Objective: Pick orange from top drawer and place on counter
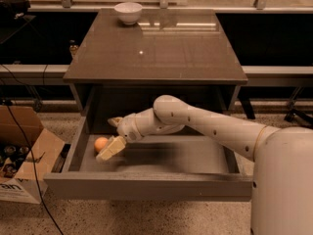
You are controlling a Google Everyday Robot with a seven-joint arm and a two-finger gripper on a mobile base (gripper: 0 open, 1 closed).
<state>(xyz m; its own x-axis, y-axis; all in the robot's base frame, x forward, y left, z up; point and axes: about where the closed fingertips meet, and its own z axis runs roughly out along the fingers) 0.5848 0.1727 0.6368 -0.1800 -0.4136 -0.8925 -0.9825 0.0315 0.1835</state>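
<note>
The orange (100,143) lies at the left end of the open top drawer (146,186), on its floor. My gripper (110,147) reaches down into the drawer from the right and sits right against the orange's right side, partly covering it. One pale finger (109,149) points down to the left, in front of the fruit. The counter (156,48) above is the glossy brown-grey top of the cabinet.
A white bowl (128,11) stands at the counter's back left. An open cardboard box (24,155) sits on the speckled floor left of the drawer, with a black cable beside it. My arm spans the drawer's middle and right.
</note>
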